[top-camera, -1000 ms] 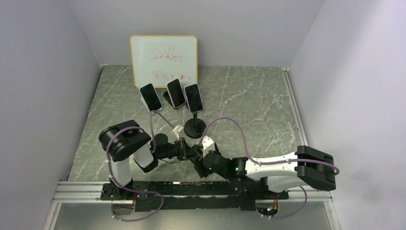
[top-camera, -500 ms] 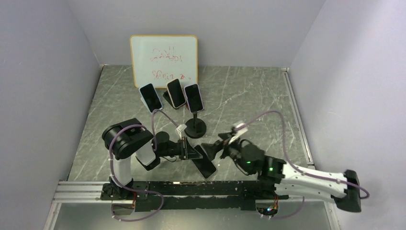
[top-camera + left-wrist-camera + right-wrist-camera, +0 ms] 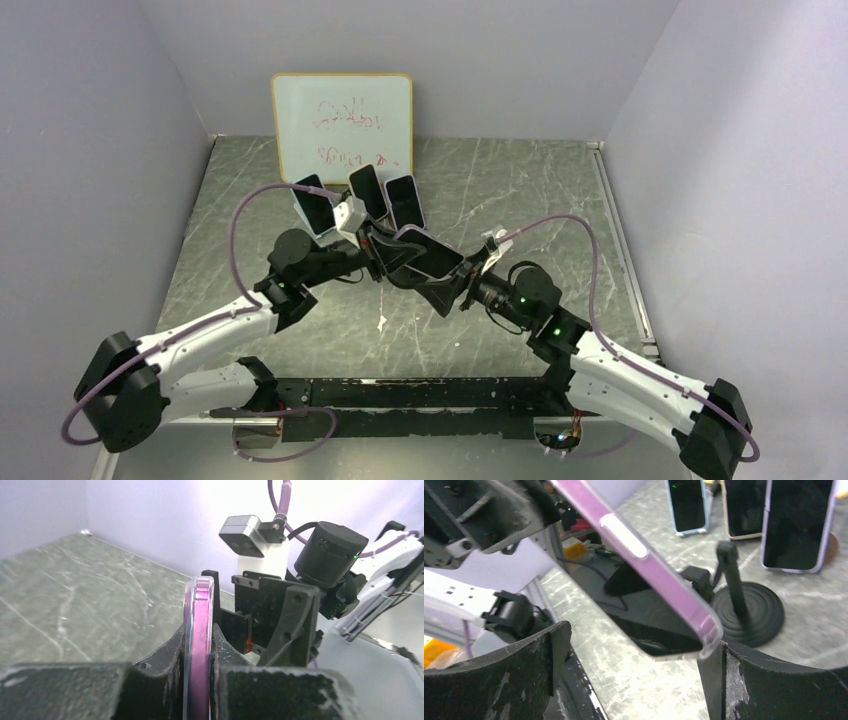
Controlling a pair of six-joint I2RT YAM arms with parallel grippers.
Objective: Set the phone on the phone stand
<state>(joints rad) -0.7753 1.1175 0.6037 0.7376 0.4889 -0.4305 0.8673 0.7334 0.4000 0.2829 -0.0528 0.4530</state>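
A whiteboard (image 3: 342,125) with red scribbles leaned against the back wall (image 3: 480,60); just in front of it stood a row of three dark-screened phones (image 3: 366,190), propped upright. The grey marbled table (image 3: 530,190) spread out from the whiteboard; a black rail (image 3: 420,392) ran along the edge farthest from it.

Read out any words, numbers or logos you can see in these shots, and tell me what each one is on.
Whiteboard, upper row: red handwriting, too small and blurred to read.
Whiteboard, lower row: red handwriting, also unreadable.
Left propped phone, middle propped phone, right propped phone: dark screens, no text.
Held phone: no readable label or logo on screen or case.
Nothing can be quoted.
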